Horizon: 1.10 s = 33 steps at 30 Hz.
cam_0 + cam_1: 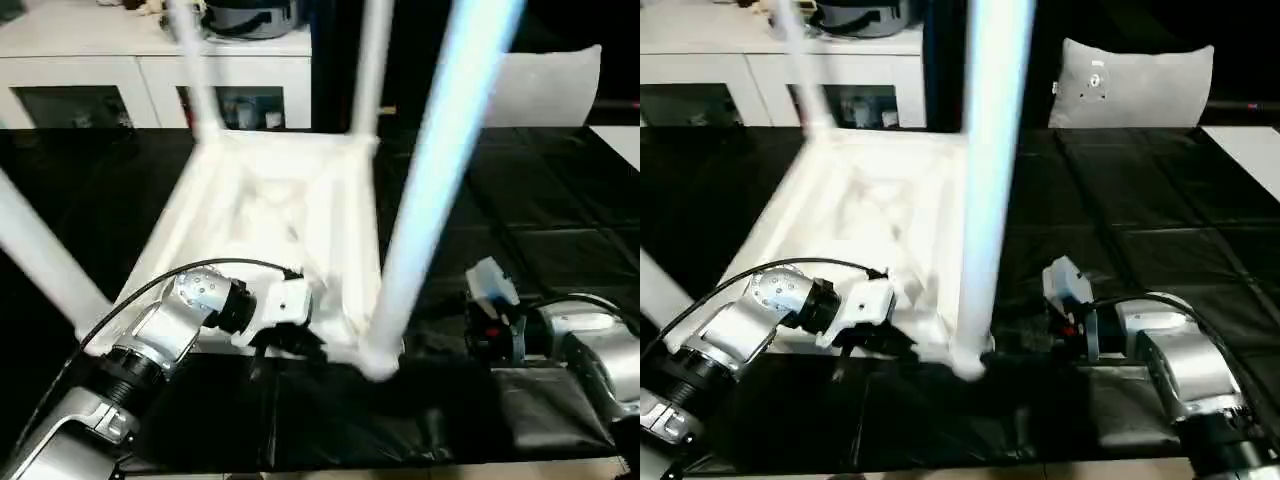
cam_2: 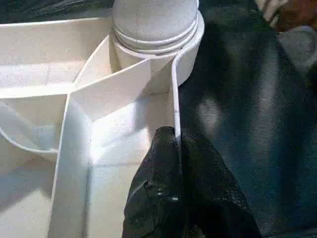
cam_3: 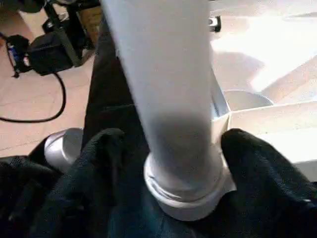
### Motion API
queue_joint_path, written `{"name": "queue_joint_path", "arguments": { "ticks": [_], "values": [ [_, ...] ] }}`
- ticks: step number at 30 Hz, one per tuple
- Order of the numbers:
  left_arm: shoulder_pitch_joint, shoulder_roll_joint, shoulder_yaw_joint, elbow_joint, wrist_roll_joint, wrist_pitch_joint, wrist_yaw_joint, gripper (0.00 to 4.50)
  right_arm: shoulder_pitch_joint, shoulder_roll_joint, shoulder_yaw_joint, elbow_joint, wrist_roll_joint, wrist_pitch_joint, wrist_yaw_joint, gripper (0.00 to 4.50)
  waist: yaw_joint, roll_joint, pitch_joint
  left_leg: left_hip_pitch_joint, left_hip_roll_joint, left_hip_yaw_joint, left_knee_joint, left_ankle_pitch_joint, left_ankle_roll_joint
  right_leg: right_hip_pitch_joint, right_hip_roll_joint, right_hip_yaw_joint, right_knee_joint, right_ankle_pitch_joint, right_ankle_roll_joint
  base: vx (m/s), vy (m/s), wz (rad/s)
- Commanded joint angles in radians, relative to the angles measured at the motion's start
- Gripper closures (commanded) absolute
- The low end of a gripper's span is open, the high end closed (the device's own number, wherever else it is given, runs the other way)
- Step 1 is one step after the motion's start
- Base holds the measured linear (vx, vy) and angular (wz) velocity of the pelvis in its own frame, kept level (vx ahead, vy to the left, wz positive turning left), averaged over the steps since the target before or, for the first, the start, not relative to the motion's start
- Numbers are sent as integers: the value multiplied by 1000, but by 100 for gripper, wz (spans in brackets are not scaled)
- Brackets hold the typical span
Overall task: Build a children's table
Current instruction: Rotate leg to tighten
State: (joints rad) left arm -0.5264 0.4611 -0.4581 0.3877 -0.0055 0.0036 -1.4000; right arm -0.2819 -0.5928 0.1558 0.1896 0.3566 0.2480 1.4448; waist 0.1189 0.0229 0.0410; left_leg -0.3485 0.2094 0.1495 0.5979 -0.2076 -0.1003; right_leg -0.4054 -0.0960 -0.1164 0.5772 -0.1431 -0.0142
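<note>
A black table surface bears the upturned tabletop; white cabinets at eleven o'clock. Left gripper pinches the tabletop's rim; right gripper spread around a leg. Right eye view shows a grey cushion.

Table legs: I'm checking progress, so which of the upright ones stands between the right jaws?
The near right corner leg, closest to the camera. The right gripper straddles its base at the socket; the other legs stand away from it.

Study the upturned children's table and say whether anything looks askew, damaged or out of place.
Nothing stands out. The tabletop lies underside up on the black surface, with white legs rising from its corner sockets. The near leg sits down in its socket, and no crack or break shows on the ribs.
</note>
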Motion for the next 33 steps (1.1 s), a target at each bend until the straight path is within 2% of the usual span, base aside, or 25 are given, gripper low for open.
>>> {"name": "queue_joint_path", "arguments": {
  "ticks": [1,4,7,9,10,14,19,22,24,25,26,27,31,32,33],
  "values": [
    [-25,-4,-32,-23,1,-31,-50,450,-21,7,7,14,-11,-18,14,148,-6,-15,-61,-4,20,13,-75,-188,68,58,-52,46,-68,-400,-156,0,0,0],
    [-25,-6,-31,-19,0,-37,-53,450,-34,16,11,29,-14,-33,16,161,-5,-15,-63,-5,20,13,-74,-171,70,59,-51,47,-64,-374,-162,0,0,0],
    [-25,-7,-33,-18,-1,-40,-53,450,-39,21,14,35,-11,-34,19,201,-6,-15,-64,-5,21,14,-73,-160,75,60,-50,47,-61,-350,-171,0,0,0],
    [-24,-9,-34,-18,-2,-41,-53,450,-42,29,19,39,-12,-43,19,204,-6,-15,-63,-5,21,15,-73,-168,75,59,-50,47,-63,-366,-168,0,0,0],
    [-23,-9,-33,-16,-1,-42,-54,450,-44,31,24,42,-11,-43,23,233,-7,-17,-62,-6,20,14,-74,-169,75,60,-50,47,-63,-372,-165,0,0,0],
    [-23,-12,-30,-10,2,-47,-55,450,-46,39,32,51,-12,-54,30,255,-8,-17,-62,-5,19,14,-74,-177,70,59,-50,46,-68,-406,-151,0,0,0],
    [-20,-8,-28,-11,1,-45,-52,450,-31,42,40,31,-4,-37,42,263,-8,-16,-62,-5,19,14,-74,-174,72,58,-49,46,-66,-389,-156,0,0,0],
    [-14,-9,-23,-14,1,-36,-42,450,-21,42,43,26,-3,-36,36,263,-7,-10,-63,-5,20,14,-74,-172,70,59,-49,46,-64,-380,-160,0,0,0],
    [-10,-13,-17,-17,-1,-24,-30,450,-15,46,37,22,2,-31,20,263,-8,-13,-62,-4,19,14,-74,-177,70,59,-49,46,-66,-385,-158,0,0,0],
    [-4,-31,3,-25,-4,23,22,450,-3,63,18,8,14,-1,-29,263,-7,-10,-62,-5,19,14,-74,-179,69,59,-49,46,-66,-389,-158,0,0,0],
    [-3,-37,8,-26,-4,34,37,450,0,68,14,5,16,6,-44,263,-7,-9,-61,-4,20,14,-75,-180,64,59,-49,47,-68,-389,-156,0,0,0],
    [4,-64,29,-41,-10,90,97,450,13,102,-6,-10,17,18,-116,263,-10,-11,-60,-5,18,13,-76,-189,60,59,-48,45,-69,-407,-150,0,0,0],
    [17,-99,46,-76,-15,157,163,450,29,149,-16,-23,-3,23,-217,263,-18,-11,-55,1,10,12,-76,-237,44,54,-49,37,-88,-524,-104,0,0,0],
    [35,-149,58,-119,-14,236,245,450,30,216,-28,-10,-53,28,-375,264,-25,-11,-54,-2,10,10,-77,-245,38,55,-49,36,-90,-540,-91,0,0,0],
    [35,-149,58,-119,-14,236,245,450,30,216,-28,-10,-53,28,-375,264,-37,-12,-50,-5,7,9,-77,-255,30,53,-47,30,-94,-564,-80,0,0,0]
  ]
}}
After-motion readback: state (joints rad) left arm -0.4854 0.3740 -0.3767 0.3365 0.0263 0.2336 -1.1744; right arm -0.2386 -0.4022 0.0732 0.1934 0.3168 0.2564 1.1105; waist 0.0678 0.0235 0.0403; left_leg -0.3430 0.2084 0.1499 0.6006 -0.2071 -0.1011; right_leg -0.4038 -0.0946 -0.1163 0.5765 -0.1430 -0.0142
